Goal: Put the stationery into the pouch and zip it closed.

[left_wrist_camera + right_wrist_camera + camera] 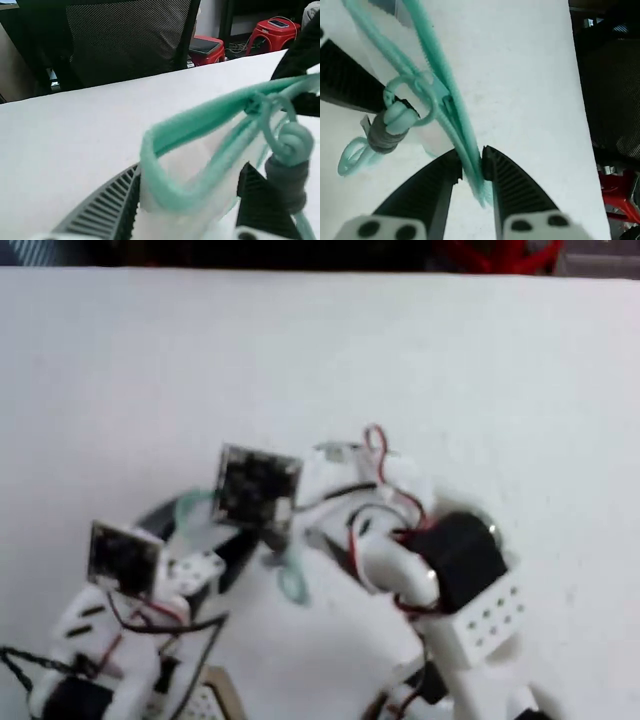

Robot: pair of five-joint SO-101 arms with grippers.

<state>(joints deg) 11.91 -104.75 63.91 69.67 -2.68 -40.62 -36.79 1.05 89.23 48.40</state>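
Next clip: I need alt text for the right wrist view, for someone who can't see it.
The right pincer is shut on the teal zipper edge of a translucent pouch. A teal cord loop with a grey bead is attached to the zipper, and a white table lies beneath.

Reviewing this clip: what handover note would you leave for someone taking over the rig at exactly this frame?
Grippers: the left gripper is open around the pouch at its gaping end. The right gripper pinches the green zip edge at the other end.
Things: the pouch hangs between the two arms over the table.
Done: the zip looks closed from the right gripper up to the slider.
Left: beyond the slider the mouth is open, so draw it to the left gripper's end. Whether the stationery is inside I cannot tell.
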